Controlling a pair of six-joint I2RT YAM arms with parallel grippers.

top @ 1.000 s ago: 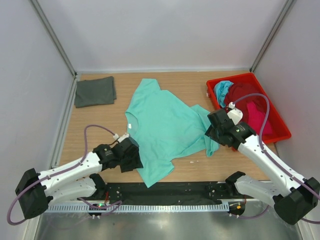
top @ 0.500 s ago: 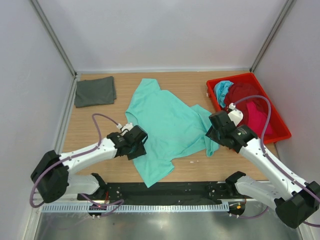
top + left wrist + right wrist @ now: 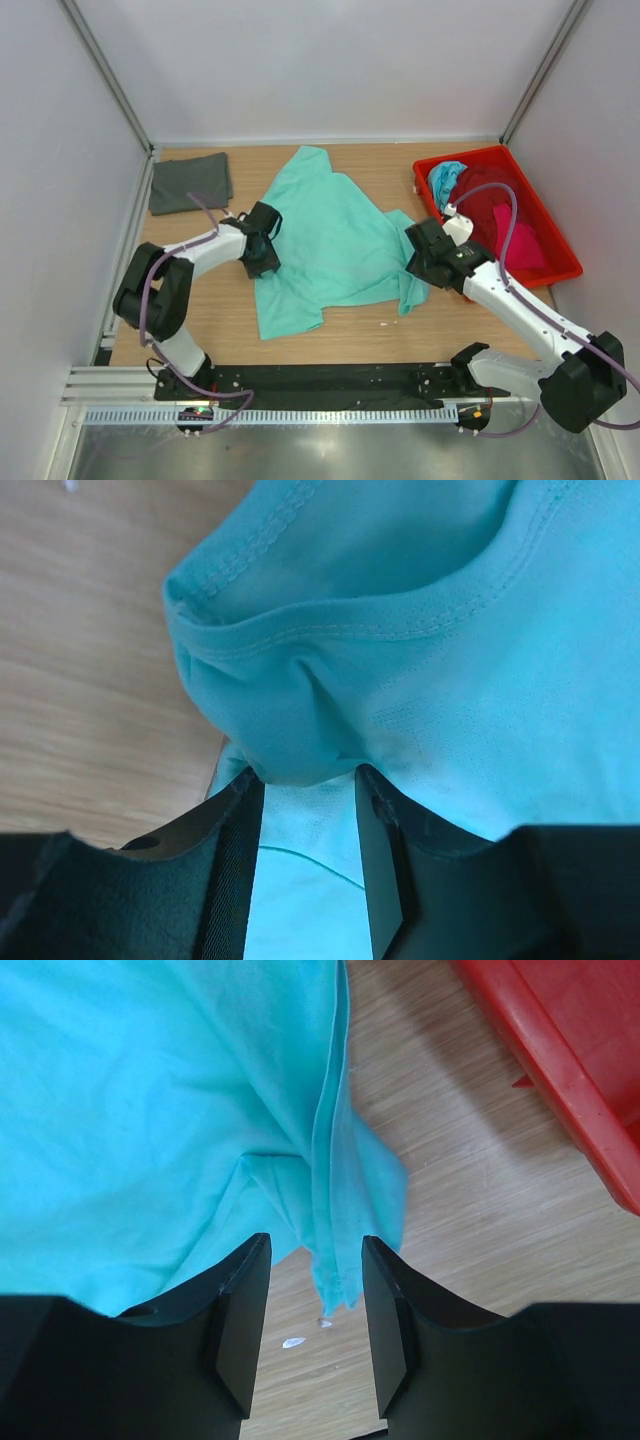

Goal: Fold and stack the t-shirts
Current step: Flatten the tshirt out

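Observation:
The mint green t-shirt (image 3: 340, 240) lies crumpled and partly spread on the middle of the wooden table. My left gripper (image 3: 262, 255) sits at its left edge, part open around a bunched fold by the collar (image 3: 300, 730), with more shirt under the fingers. My right gripper (image 3: 420, 275) hovers open over the shirt's right corner (image 3: 335, 1260), which lies between the fingers (image 3: 240, 1300) without touching them. The dark grey t-shirt (image 3: 190, 182) lies folded at the far left. Turquoise (image 3: 445, 180), maroon (image 3: 490, 185) and pink (image 3: 515, 235) shirts lie in the tray.
The red plastic tray (image 3: 565, 268) stands at the right, close to my right arm, and its rim shows in the right wrist view (image 3: 560, 1070). White walls enclose the table on three sides. Bare wood (image 3: 200, 310) lies at the front left.
My left gripper has swung from the front left up to the shirt's collar edge, and the mint shirt has shifted and turned toward the left and back. My right gripper has hardly moved.

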